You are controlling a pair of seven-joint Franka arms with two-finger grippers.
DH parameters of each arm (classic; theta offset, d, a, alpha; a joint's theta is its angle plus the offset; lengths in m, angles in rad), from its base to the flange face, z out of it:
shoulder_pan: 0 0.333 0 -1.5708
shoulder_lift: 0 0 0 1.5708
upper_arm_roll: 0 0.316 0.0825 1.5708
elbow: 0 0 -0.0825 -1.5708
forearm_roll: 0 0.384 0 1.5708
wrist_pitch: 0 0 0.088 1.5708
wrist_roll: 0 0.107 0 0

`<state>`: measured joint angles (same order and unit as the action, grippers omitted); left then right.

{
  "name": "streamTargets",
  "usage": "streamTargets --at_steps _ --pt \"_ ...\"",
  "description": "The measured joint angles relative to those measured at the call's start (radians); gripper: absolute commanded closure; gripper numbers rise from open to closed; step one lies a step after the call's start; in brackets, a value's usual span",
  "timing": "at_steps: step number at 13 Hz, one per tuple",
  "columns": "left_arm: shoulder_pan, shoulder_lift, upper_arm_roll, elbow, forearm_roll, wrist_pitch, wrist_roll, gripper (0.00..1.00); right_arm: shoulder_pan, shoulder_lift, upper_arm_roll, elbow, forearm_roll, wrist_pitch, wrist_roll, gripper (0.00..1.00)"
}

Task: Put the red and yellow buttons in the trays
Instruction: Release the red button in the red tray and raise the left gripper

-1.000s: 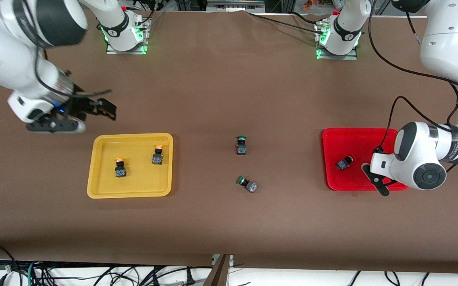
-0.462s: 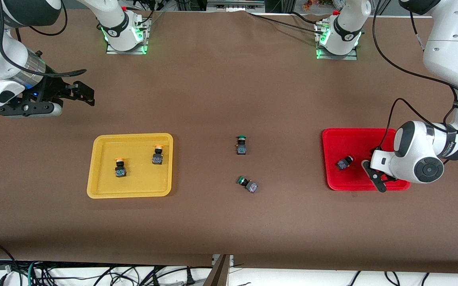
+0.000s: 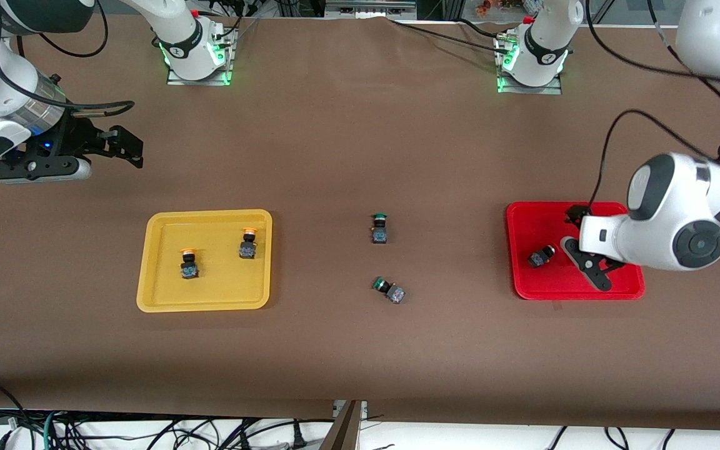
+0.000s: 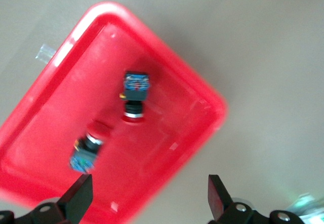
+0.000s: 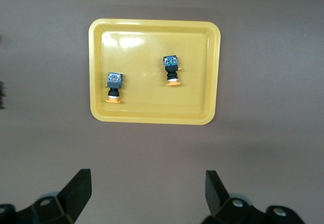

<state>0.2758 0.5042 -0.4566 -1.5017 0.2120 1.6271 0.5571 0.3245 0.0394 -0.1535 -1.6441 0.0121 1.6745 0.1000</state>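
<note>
The yellow tray [image 3: 166, 294] holds two yellow buttons [image 3: 189, 263] [image 3: 247, 243], both lying on their sides. The right wrist view shows that tray [image 5: 154, 113] and both buttons [image 5: 114, 86] [image 5: 172, 70]. The red tray [image 3: 535, 219] holds a red button [image 3: 541, 256] lying on its side. The left wrist view shows two red buttons [image 4: 135, 95] [image 4: 87, 151] in the red tray [image 4: 101, 62]. My left gripper [image 3: 580, 245] [image 4: 149, 186] hangs open and empty over the red tray. My right gripper [image 3: 134, 149] [image 5: 148, 179] is open and empty over bare table, farther from the camera than the yellow tray.
Two green-capped buttons sit mid-table between the trays, both lying on their sides, one nearer the camera. The arm bases stand along the table's back edge. The table is covered in brown cloth.
My right gripper has swung away from the yellow tray toward the right arm's end. My left gripper has lifted and shifted over the red tray. The buttons have not moved.
</note>
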Motion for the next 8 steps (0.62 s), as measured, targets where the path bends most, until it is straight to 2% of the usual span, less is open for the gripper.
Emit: streamTargets --at_steps 3,5,6,7,8 --pt "-0.006 -0.098 -0.089 0.05 0.0 -0.12 -0.356 0.0 0.0 0.008 0.0 0.011 -0.026 0.002 -0.001 0.01" --pt "-0.011 -0.157 -0.095 0.097 -0.012 -0.141 -0.475 0.0 0.0 0.011 0.0 0.012 -0.038 0.004 -0.001 0.01" --pt "-0.022 -0.188 -0.079 0.121 -0.036 -0.143 -0.5 0.0 -0.001 0.015 -0.001 0.013 -0.038 0.005 -0.001 0.01" --pt "-0.058 -0.22 -0.024 0.132 -0.06 -0.132 -0.526 0.0 -0.001 0.02 -0.001 0.018 -0.038 0.006 -0.001 0.01" --pt "-0.123 -0.256 0.079 0.132 -0.097 -0.094 -0.552 0.0 -0.001 0.025 -0.001 0.026 -0.038 0.007 -0.001 0.01"
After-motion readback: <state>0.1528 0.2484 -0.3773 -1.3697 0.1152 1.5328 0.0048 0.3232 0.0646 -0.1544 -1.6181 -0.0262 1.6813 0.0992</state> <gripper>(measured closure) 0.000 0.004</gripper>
